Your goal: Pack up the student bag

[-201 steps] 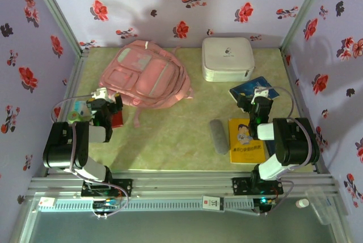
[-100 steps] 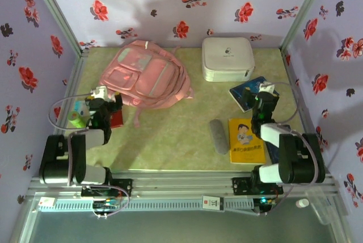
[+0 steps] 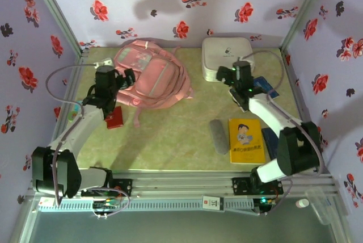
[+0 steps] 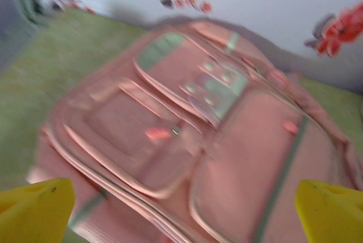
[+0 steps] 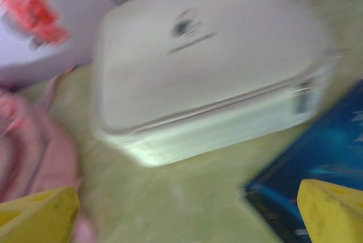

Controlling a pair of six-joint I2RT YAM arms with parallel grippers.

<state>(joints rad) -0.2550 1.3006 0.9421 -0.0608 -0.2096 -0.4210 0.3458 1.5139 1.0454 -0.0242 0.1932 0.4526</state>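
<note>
The student bag [image 3: 153,75], a large soft pink backpack, lies flat at the back left of the green table. In the left wrist view the student bag [image 4: 193,124] shows its front zip pockets, blurred. My left gripper [image 3: 127,78] hovers at the bag's near left edge; its yellow fingertips [image 4: 34,209] stand wide apart. This left gripper [image 4: 181,214] is open with nothing gripped. My right gripper [image 3: 224,74] is open too, just in front of the white case, and in its own view the right gripper [image 5: 184,214] is over bare mat.
A white hard case [image 3: 227,57] sits at the back right; in the right wrist view the case [image 5: 210,67] is close ahead. A blue book [image 3: 265,87], a yellow book [image 3: 247,139], a grey pouch [image 3: 218,136] and a small red item [image 3: 115,119] lie on the mat.
Both arms have reached out from near their bases toward the back, the left to the bag, the right to the white case. Both grippers stayed open.
</note>
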